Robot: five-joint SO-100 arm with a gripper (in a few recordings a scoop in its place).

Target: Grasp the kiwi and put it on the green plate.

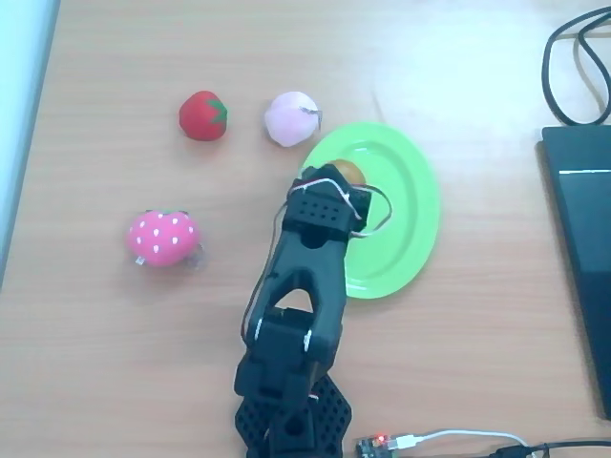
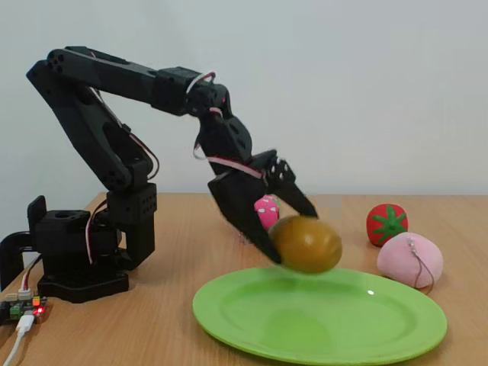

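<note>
The golden-brown kiwi [image 1: 347, 172] [image 2: 306, 244] hangs just above the left part of the lime-green plate [image 1: 406, 215] [image 2: 320, 320], slightly blurred. My black gripper [image 1: 336, 183] [image 2: 296, 236] reaches down over the plate from the left. Its jaws are closed on the kiwi: in the fixed view the lower finger [image 2: 248, 217] touches the kiwi's left side and the upper fingertip [image 2: 309, 210] rests against the top of the fruit. The kiwi is held between the fingers. From overhead the wrist hides most of the fingers.
A pale pink peach [image 1: 291, 118] [image 2: 409, 259] lies beside the plate's far rim. A red strawberry [image 1: 203, 115] [image 2: 387, 223] and a pink dotted strawberry [image 1: 162, 236] [image 2: 266, 211] lie farther off. A dark laptop [image 1: 582, 239] and cables [image 1: 573, 67] occupy the right edge.
</note>
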